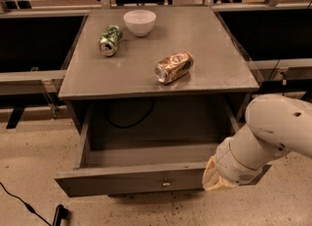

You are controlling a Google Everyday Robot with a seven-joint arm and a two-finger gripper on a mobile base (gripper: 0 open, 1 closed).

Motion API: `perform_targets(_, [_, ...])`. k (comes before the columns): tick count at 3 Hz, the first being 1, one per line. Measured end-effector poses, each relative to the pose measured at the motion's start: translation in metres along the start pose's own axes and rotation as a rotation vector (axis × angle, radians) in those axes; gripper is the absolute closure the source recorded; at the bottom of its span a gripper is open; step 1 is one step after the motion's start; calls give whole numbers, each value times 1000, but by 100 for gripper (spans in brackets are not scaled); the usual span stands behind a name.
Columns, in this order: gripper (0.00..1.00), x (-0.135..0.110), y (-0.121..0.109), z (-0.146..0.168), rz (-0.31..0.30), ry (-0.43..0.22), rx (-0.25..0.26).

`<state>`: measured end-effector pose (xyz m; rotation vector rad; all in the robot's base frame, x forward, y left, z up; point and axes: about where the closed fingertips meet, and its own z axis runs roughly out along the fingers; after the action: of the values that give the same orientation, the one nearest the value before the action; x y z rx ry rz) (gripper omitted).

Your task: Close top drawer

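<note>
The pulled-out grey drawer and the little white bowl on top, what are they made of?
The wide grey top drawer looks like metal: thin flat panels with a dull, matt sheen. The round white bowl seems to be ceramic, or maybe plastic. Its smooth surface catches the light, so I can't be sure. The robot's pale gripper sits at the right end of the drawer's front.

Dull grey metal, some shine
The top drawer (117, 183) and tabletop (214, 59) are dull grey metal. The green can (110, 40) and brown can (174, 66) shine. The bowl (140, 21) is smooth. The pincer (213, 176), at the drawer front's right end, looks smooth plastic.
</note>
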<state>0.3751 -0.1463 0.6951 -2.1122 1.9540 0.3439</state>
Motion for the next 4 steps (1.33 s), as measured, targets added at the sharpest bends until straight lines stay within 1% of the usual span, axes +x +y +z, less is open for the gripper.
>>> perform_targets(1, [100,-5,-3,11,-21,1,33])
perform_targets(2, [82,-3,-8,25,-10,14,43])
perform_targets(3, [51,7,-14,37,42,21,51])
perform_targets(4, [28,11,-17,39,60,7,49])
